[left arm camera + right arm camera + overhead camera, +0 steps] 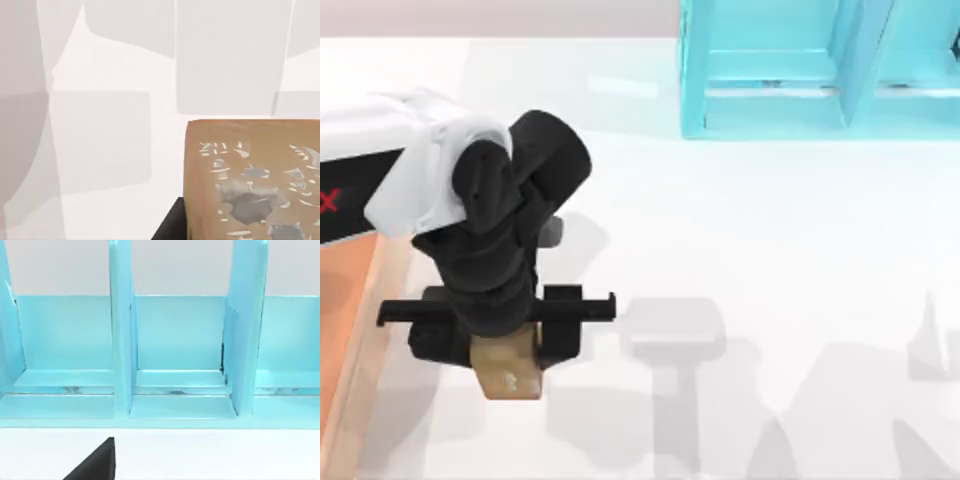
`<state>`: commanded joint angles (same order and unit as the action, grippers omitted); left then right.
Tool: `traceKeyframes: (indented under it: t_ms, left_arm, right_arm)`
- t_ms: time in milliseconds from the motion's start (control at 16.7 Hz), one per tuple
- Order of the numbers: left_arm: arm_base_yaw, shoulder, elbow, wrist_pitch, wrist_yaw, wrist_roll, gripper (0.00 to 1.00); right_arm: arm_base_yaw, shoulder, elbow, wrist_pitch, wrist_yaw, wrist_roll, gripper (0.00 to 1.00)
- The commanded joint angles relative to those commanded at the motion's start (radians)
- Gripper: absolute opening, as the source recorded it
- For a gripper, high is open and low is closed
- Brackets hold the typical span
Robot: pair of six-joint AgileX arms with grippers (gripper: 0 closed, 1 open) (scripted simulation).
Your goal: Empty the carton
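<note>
At the far left edge of the top view lies the carton (345, 330), its orange-brown floor and one light tan wall showing. Just right of that wall my left claw (506, 362) hangs over the white worktop (770, 250), clamped on a small tan-brown block (508, 372) that sits outside the carton. On the white arm housing above it I can read part of a red mark, an "X", cut off by the edge of the view. In the left wrist view the block (252, 180) shows a tan face with pale grey and white flecks; I can't read any writing on it. Farther right, at the back of the worktop, stands a turquoise shelf unit (790, 70). The right wrist view looks into its upright compartments (177, 340); whether my right claw is apart or together I cannot tell.
</note>
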<state>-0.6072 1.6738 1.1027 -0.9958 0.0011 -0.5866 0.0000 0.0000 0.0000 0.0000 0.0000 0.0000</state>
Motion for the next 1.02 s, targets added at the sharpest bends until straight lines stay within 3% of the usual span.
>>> traceKeyframes:
  t_ms: [360,660,1020]
  left_arm:
    - [-0.001,0.057,-0.094,0.164,-0.001,0.001,0.00]
    - [-0.002,0.072,-0.110,0.182,-0.001,0.000,0.00]
    - [-0.002,0.072,-0.110,0.182,-0.001,0.000,0.45]
  right_arm:
    - [0.000,0.000,0.000,0.000,0.000,0.000,1.00]
    - [0.000,0.000,0.000,0.000,0.000,0.000,1.00]
    - [0.000,0.000,0.000,0.000,0.000,0.000,1.00]
